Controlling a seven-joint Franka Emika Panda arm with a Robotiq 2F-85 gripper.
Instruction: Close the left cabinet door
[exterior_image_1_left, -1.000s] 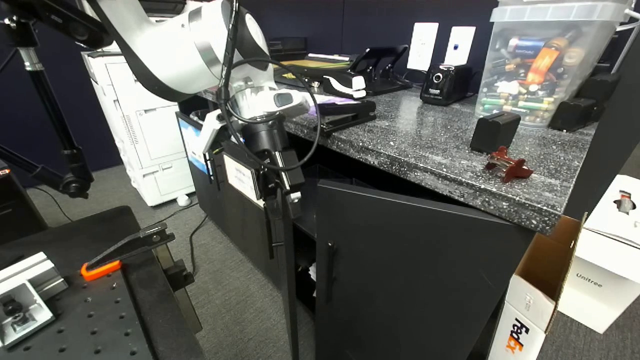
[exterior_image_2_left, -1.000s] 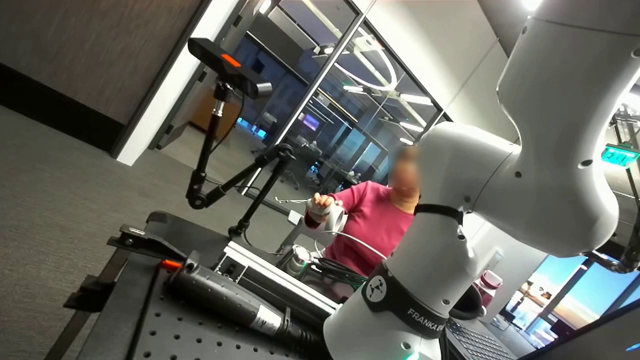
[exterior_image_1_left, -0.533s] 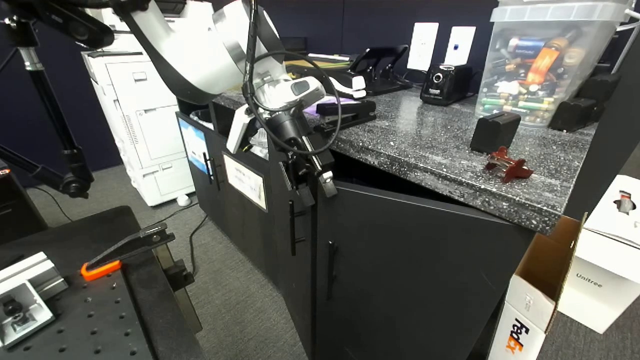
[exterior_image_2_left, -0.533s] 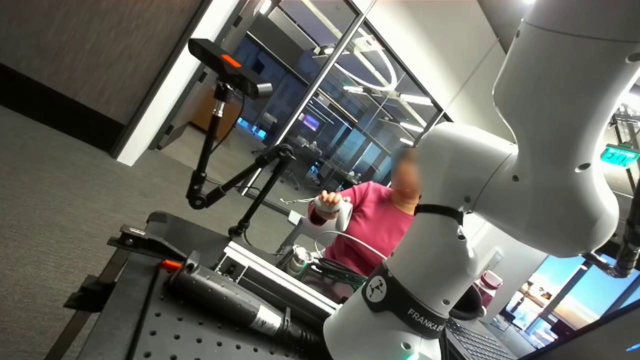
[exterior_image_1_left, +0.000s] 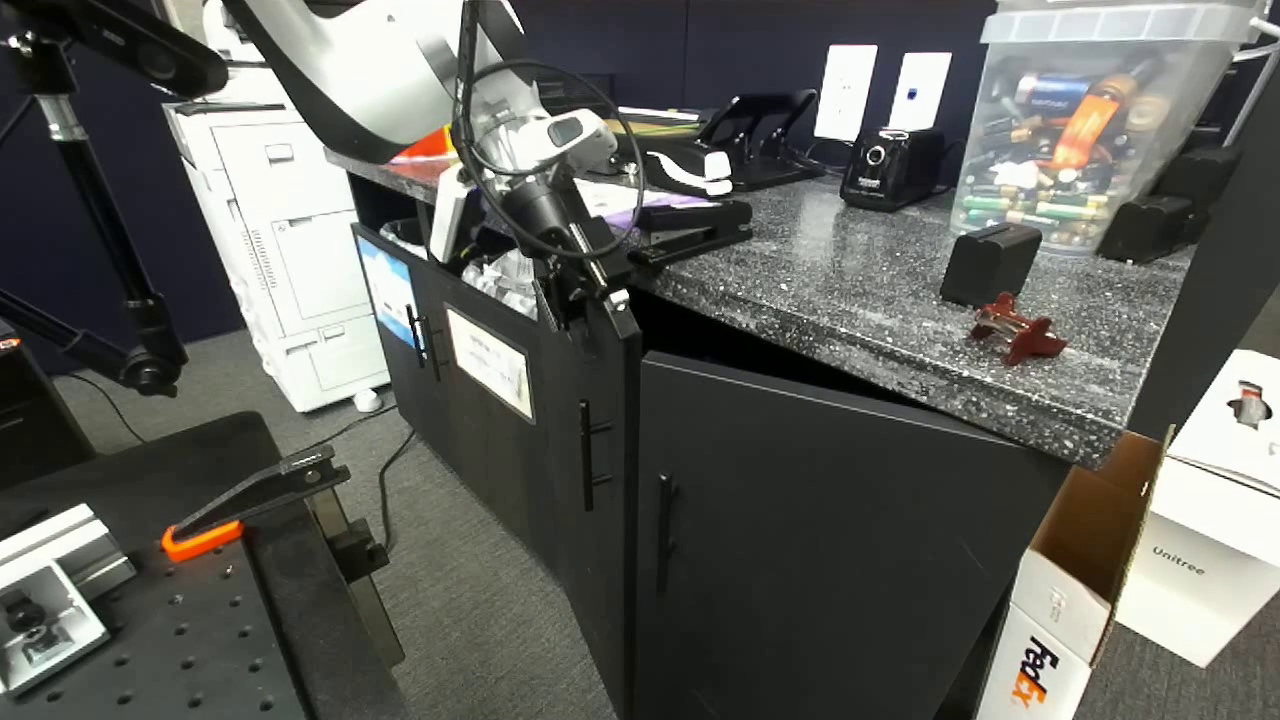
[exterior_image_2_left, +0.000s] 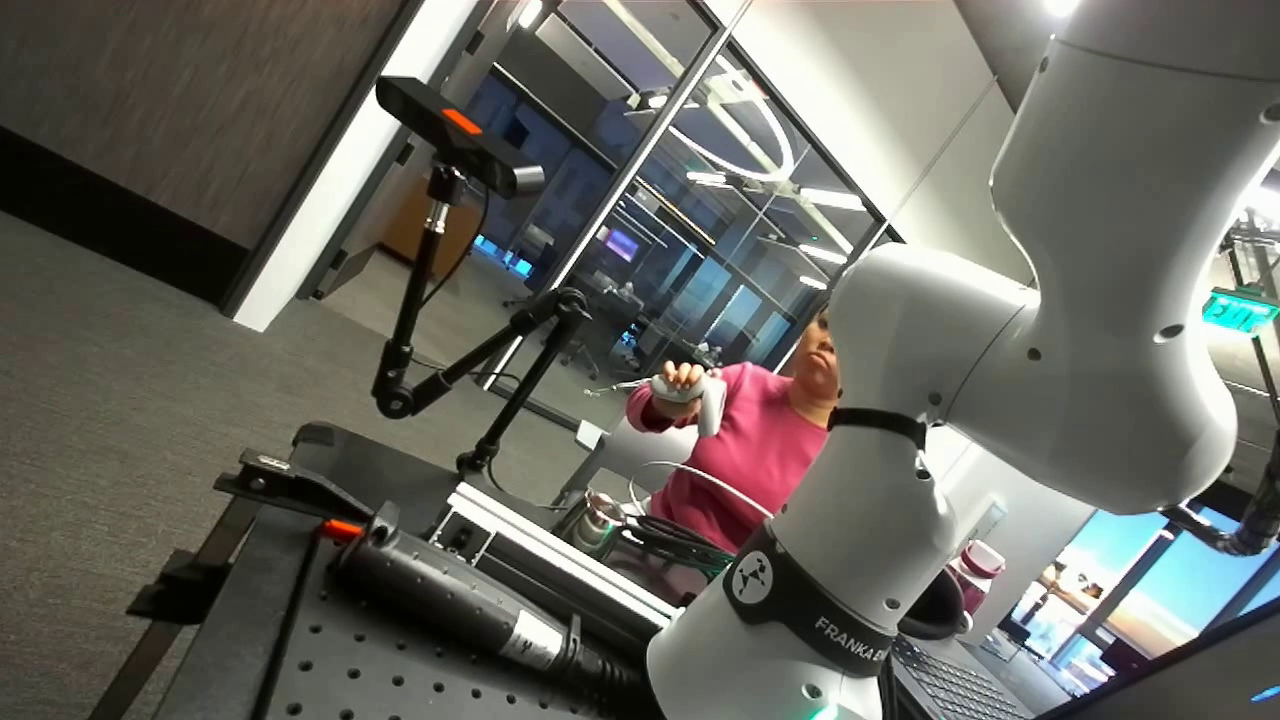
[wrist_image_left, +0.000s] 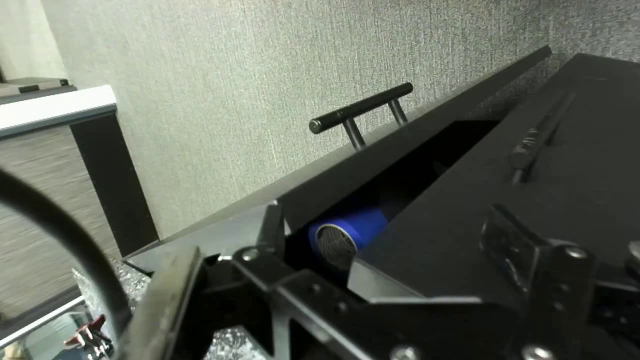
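The left cabinet door (exterior_image_1_left: 600, 540) is a black panel with a bar handle (exterior_image_1_left: 588, 455). It is partly open; its free edge stands out from the counter front, close to the free edge of the right door (exterior_image_1_left: 840, 550). In the wrist view, the left door (wrist_image_left: 440, 225) is on the right and the right door's edge (wrist_image_left: 360, 167) on the left, with a dark gap between. My gripper (exterior_image_1_left: 590, 312) is at the left door's top. In the wrist view, the gripper (wrist_image_left: 385, 230) has its fingers spread either side of the door's top corner. Whether it touches cannot be told.
The granite counter (exterior_image_1_left: 800, 290) overhangs the doors, with a stapler (exterior_image_1_left: 690, 230) near its edge. A blue roll (wrist_image_left: 367, 225) lies inside the cabinet. A FedEx box (exterior_image_1_left: 1040, 620) stands at the right. A black bench (exterior_image_1_left: 330, 620) is at the left. A person (exterior_image_2_left: 740, 440) sits behind the arm.
The left door was nearly edge-on a second ago and has swung toward the cabinet. The gripper moved right, then up to the door's top. The right door shifted slightly inward.
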